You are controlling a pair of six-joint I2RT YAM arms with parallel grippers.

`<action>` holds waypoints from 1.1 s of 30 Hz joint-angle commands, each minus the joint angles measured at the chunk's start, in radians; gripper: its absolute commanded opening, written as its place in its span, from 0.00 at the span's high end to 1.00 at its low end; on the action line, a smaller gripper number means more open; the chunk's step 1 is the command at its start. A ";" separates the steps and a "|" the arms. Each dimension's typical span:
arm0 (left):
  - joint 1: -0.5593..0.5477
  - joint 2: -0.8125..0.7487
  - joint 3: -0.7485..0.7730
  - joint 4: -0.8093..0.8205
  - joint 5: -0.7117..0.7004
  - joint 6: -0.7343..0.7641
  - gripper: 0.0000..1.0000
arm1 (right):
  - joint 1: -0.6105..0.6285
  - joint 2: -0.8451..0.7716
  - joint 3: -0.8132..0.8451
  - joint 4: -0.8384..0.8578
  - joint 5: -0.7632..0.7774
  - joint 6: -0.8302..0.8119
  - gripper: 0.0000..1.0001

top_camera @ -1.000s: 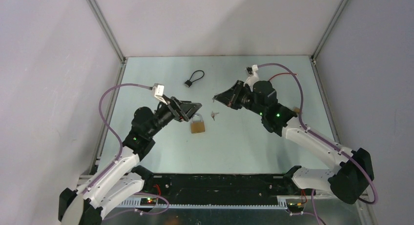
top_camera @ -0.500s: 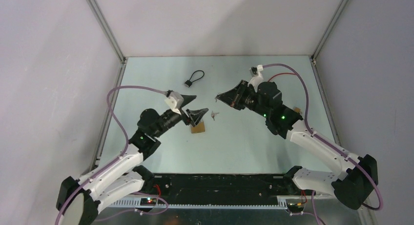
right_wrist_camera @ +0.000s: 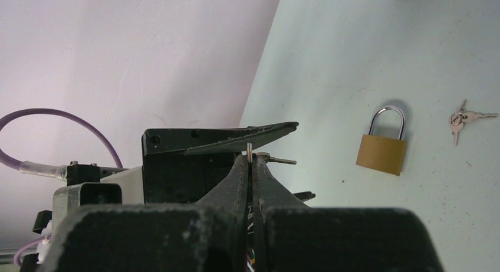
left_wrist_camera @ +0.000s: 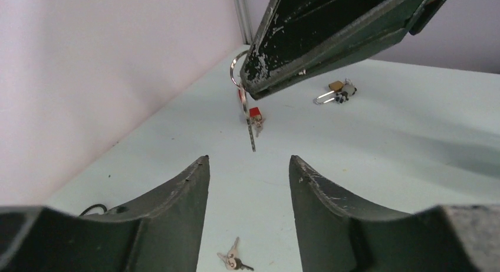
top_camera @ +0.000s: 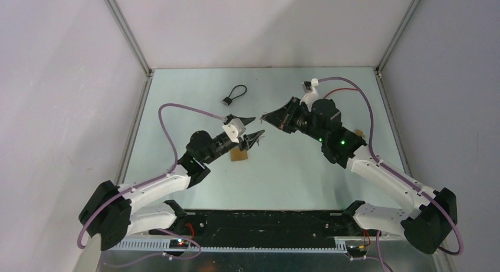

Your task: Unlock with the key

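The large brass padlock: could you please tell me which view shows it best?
Right wrist: the large brass padlock lies fully visible, shackle included. Top external shows it partly hidden behind the left gripper. Left wrist misses it.

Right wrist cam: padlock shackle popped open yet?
No: the brass padlock lies on the table with both shackle legs seated in its body.

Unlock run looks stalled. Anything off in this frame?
Yes. The right end effector pinches the key ring rather than the key, so the key dangles loose instead of pointing rigidly. The padlock lies flat on the table with nothing holding it, and the left end effector is open and empty.
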 commanded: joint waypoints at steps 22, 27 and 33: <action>-0.020 0.113 0.029 0.251 -0.018 -0.009 0.80 | -0.001 -0.033 0.001 -0.031 0.006 0.006 1.00; -0.019 0.109 0.019 0.238 0.005 -0.019 0.99 | -0.009 -0.037 0.001 -0.042 0.007 -0.017 1.00; -0.016 0.029 0.090 -0.102 0.095 0.012 1.00 | -0.044 -0.071 0.006 -0.109 -0.011 -0.207 0.54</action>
